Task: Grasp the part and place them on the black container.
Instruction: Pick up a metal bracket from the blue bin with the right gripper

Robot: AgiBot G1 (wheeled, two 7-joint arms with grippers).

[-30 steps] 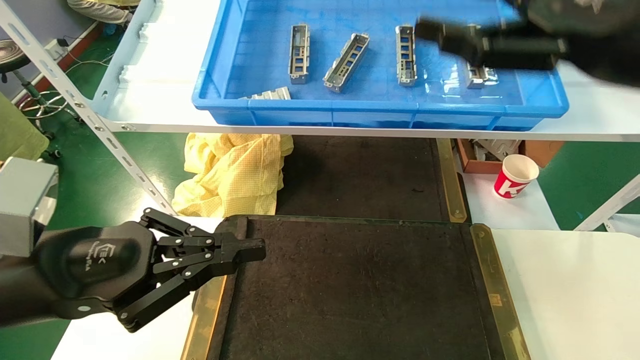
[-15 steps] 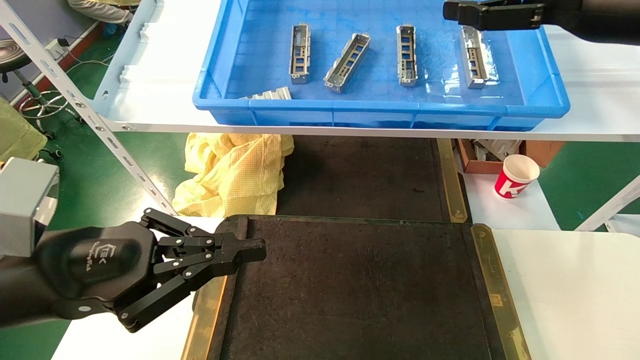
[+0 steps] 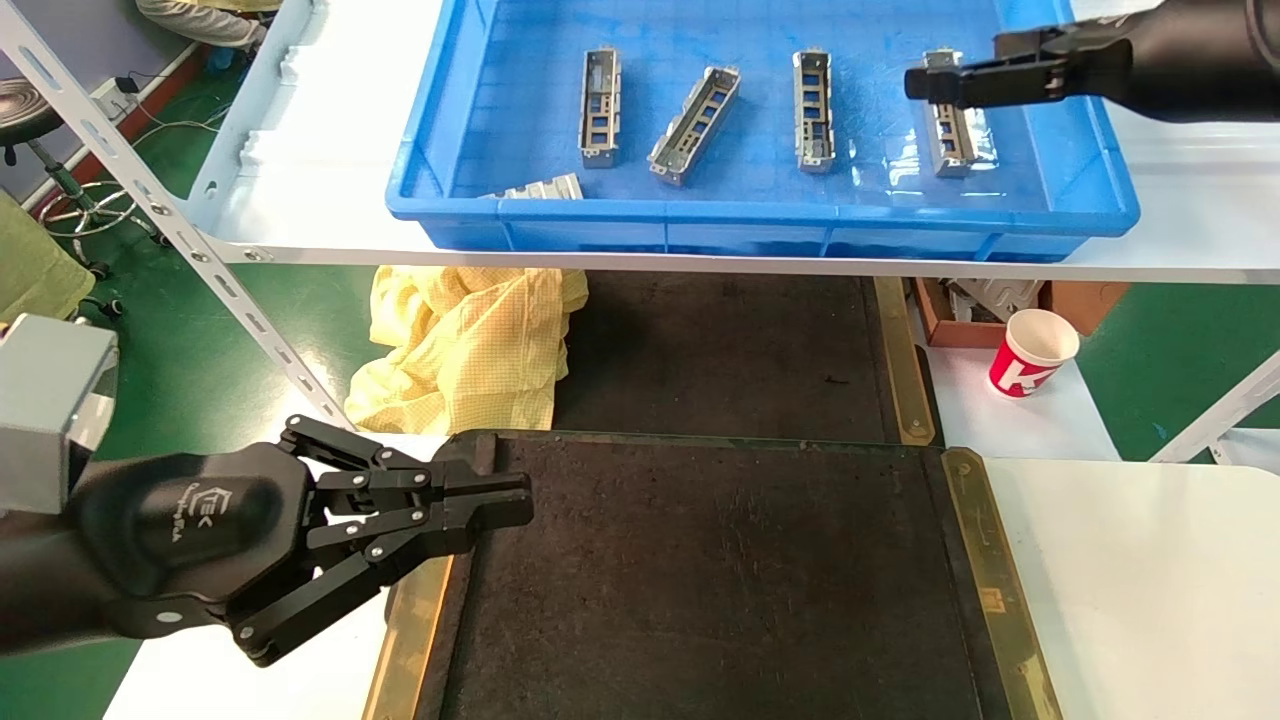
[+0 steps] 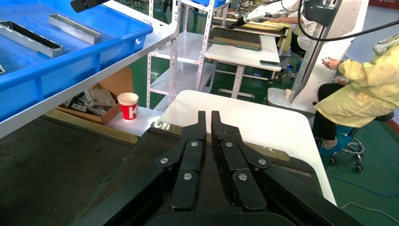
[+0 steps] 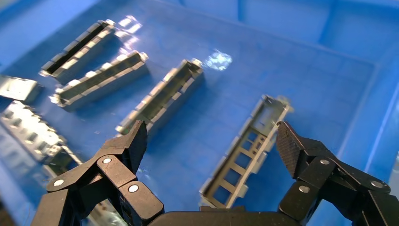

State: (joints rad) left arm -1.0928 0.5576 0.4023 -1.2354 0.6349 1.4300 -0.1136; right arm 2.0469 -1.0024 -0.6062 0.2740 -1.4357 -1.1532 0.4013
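Right tool (image 5: 209, 136) held wide above the part (image 5: 245, 155)

A light, stiff, slippery channel is judged; its long side walls should be pinched mid-length. Left tool (image 3: 500, 500) is parked, closed.

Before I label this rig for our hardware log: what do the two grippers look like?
Both are matte black. The left gripper has a rounded housing with a pale embossed logo, and linkage bars with silver rivets. The right gripper has the same riveted links and rough-textured fingertip pads. No cables show.
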